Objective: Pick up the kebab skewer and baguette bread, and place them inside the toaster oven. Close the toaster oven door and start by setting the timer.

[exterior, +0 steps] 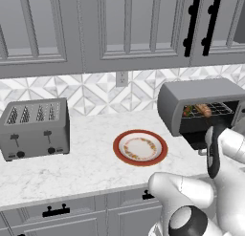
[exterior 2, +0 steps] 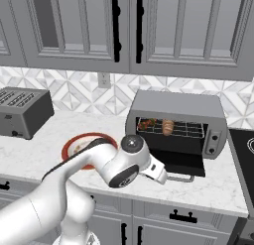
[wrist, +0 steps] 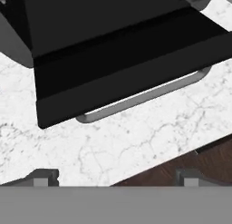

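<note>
Already, from the left base the kebab skewer and baguette bread lie on the toaster oven rack, from the right base its door hangs down, and the hand view has the gripper, fingers spread, just before the handle, which should be hooked from beneath and lifted evenly.

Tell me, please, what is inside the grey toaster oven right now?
On the wire rack of the grey rounded toaster oven lie the kebab skewer with red and brown chunks and the small golden-brown baguette. The dark cavity beneath the rack cannot be made out.
</note>
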You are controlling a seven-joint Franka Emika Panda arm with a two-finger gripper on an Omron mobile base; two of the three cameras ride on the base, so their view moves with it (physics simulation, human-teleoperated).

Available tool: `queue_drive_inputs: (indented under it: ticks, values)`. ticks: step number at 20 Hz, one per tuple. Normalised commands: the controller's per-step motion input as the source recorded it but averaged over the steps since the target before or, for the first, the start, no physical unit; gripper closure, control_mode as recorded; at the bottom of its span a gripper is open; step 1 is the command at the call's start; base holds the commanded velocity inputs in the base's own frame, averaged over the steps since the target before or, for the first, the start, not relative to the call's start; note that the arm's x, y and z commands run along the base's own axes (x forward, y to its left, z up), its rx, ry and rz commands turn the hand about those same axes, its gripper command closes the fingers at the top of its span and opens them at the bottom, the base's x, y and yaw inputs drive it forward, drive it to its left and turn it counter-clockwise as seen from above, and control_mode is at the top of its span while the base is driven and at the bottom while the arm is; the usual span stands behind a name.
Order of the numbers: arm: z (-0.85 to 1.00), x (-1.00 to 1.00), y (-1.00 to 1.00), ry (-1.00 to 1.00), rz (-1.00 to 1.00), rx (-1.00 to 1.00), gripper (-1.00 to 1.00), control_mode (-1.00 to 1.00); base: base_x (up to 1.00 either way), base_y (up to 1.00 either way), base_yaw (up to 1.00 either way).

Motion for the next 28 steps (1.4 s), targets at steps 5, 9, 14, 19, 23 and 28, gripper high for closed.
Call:
queue_drive_inputs:
  ticks: [5,9,14,19,23,28]
  values:
    - [-0.35,0.28,0.49,0.25,0.13,0.03,-1.0,-1.0,0.0,0.0,0.0]
    - [-0.28,0.04,0.58,0.25,0.06,0.04,-1.0,-1.0,0.0,0.0,0.0]
    - [-0.37,0.01,0.15,0.03,0.01,0.1,-1.0,-1.0,0.0,0.0,0.0]
    - [-0.2,0.09,0.0,-0.05,-0.05,0.03,-1.0,-1.0,0.0,0.0,0.0]
    - [0.0,0.27,0.0,-0.04,-0.13,0.0,-1.0,-1.0,0.0,0.0,0.0]
    - [-0.04,0.19,0.0,-0.01,-0.17,-0.03,-1.0,-1.0,0.0,0.0,0.0]
